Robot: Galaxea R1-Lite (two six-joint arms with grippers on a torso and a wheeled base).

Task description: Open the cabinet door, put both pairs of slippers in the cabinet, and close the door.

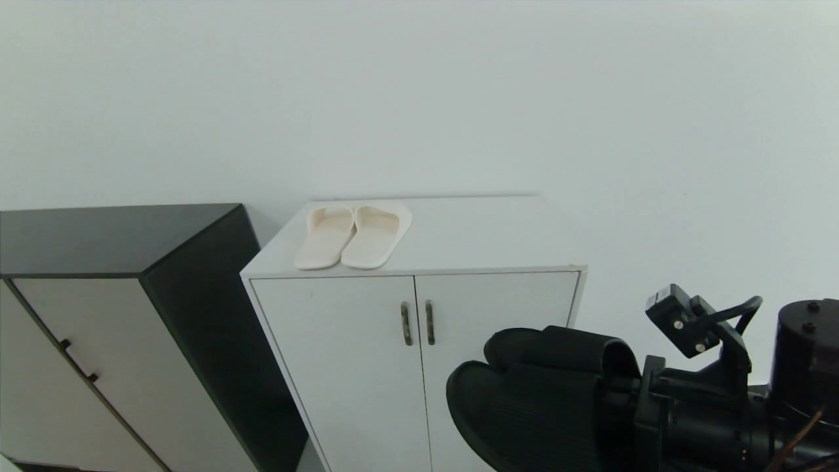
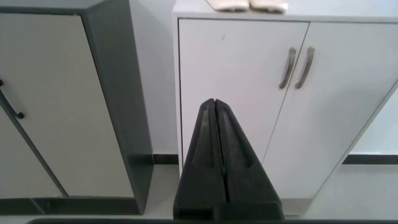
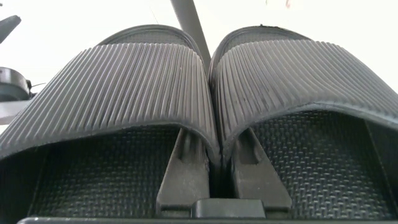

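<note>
While both doors [image 1: 341, 367] of the white cabinet [image 1: 472, 229] are shut, two pairs of slippers are out, four slippers total. Pair one: two cream slippers [image 1: 354, 236] lie side by side, touching, soles down, on the cabinet top toward its left end, with heels near the front edge. Pair two: two black slippers [image 1: 537, 393] with ribbed straps are held side by side in front of the cabinet's right door, below the level of the top.

The right gripper [image 3: 219, 169] is clamped on the black pair, its fingers [image 3: 186, 171] pinching the two inner edges together under the straps. The left gripper [image 2: 215, 106] is closed all the way, pads pressed flat together, nothing in it. It hangs in front of the white cabinet's left door, apart from it.

Doors: two, each with one vertical metal pull. The two handles [image 1: 406, 323] sit just beside each other at the centre seam. The cabinet's inside is hidden, so its contents cannot be told.

One dark cabinet [image 1: 196, 308] stands just left of the white one, its pale front shut, with one dark handle [image 1: 77, 362] on it. A plain white wall [image 1: 459, 98] is behind both. Grey floor [image 2: 161, 183], dark baseboard [image 2: 163, 158] along the wall.
</note>
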